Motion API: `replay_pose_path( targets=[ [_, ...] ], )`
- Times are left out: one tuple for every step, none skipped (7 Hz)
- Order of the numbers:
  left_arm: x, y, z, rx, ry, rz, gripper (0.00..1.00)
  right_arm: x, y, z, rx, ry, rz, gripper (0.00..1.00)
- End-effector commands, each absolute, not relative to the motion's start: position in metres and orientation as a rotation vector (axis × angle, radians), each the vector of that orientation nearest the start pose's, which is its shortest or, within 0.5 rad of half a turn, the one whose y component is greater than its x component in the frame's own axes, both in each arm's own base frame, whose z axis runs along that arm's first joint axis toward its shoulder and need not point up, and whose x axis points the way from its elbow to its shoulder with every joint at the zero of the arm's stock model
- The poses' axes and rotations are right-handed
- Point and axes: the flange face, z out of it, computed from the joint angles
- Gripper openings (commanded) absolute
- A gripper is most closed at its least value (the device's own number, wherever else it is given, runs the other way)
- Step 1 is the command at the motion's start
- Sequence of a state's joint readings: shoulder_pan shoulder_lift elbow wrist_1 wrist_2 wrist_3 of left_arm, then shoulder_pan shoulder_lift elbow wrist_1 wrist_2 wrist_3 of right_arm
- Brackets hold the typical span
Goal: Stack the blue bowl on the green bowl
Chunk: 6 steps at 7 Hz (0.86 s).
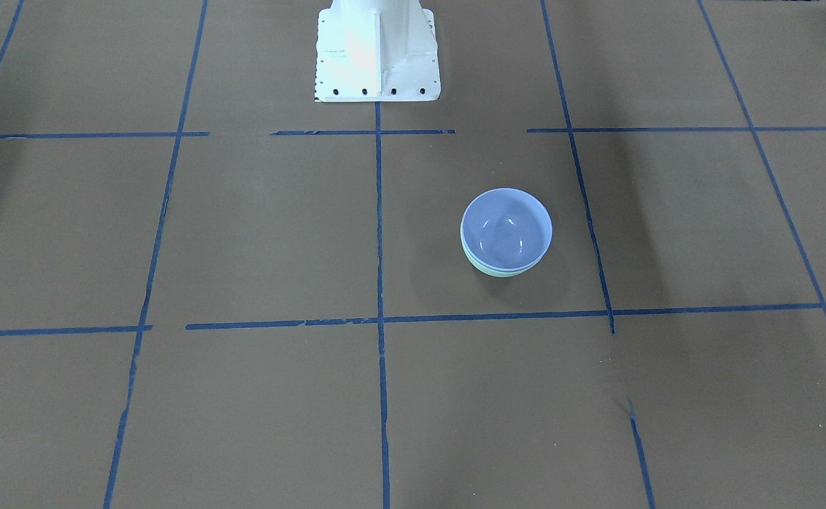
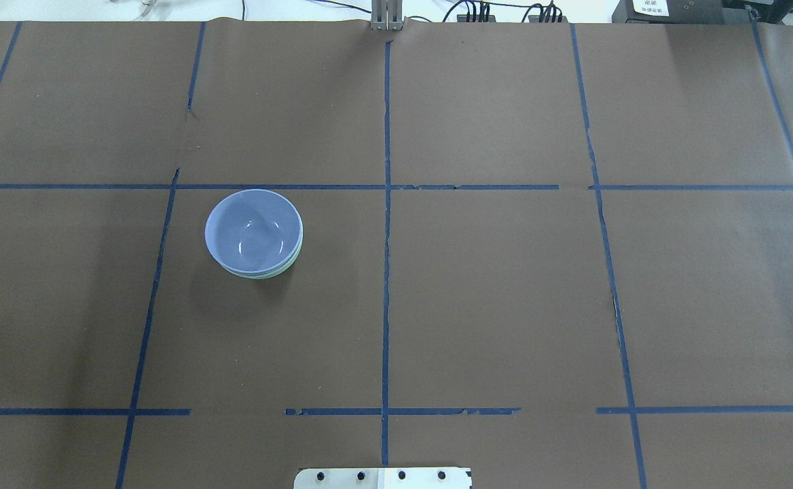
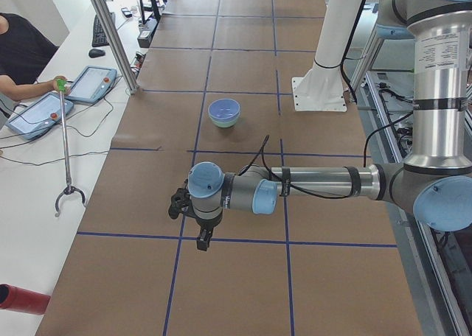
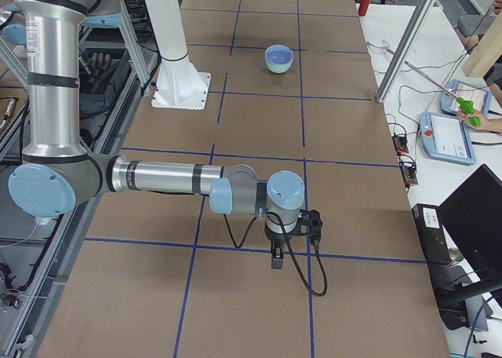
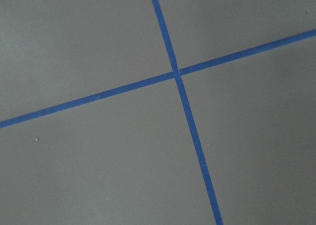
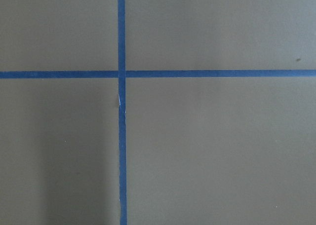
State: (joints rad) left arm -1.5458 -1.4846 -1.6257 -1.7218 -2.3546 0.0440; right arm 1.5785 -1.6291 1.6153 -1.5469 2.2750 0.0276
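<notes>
Nesting inside the green bowl (image 1: 501,272), the blue bowl (image 1: 506,230) hides all but a thin strip of green rim. The pair sits on the brown surface (image 1: 257,233) in front of the white base (image 1: 376,53), toward the robot's left, touching no tape line (image 1: 379,212). The left claw (image 3: 190,219) and right claw (image 4: 294,236) show only from the side, well away from the base. They are both wide open and hold nothing. A white label (image 2: 651,7) beyond the surface's edge is too small to read.
</notes>
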Motion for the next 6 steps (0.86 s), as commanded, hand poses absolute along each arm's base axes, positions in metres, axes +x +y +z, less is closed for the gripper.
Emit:
replay_pose_path(
  targets=[
    [-0.056,-0.464,0.656,0.085,0.799,0.004,1.0,0.072,-0.467,0.667,0.003,-0.706,0.03,1.0],
    [-0.064,-0.463,0.655,0.093,0.796,-0.01,1.0,0.072,-0.467,0.667,0.003,-0.704,0.03,1.0],
    [-0.069,-0.463,0.654,0.1,0.794,-0.022,1.0,0.072,-0.467,0.667,0.003,-0.704,0.03,1.0],
    [-0.069,-0.463,0.653,0.099,0.796,-0.023,1.0,0.072,-0.467,0.667,0.003,-0.704,0.03,1.0],
    [-0.07,-0.463,0.653,0.1,0.796,-0.025,1.0,0.072,-0.467,0.667,0.002,-0.704,0.031,1.0],
    [-0.074,-0.463,0.652,0.107,0.794,-0.032,1.0,0.072,-0.467,0.667,0.003,-0.704,0.03,1.0]
  ],
)
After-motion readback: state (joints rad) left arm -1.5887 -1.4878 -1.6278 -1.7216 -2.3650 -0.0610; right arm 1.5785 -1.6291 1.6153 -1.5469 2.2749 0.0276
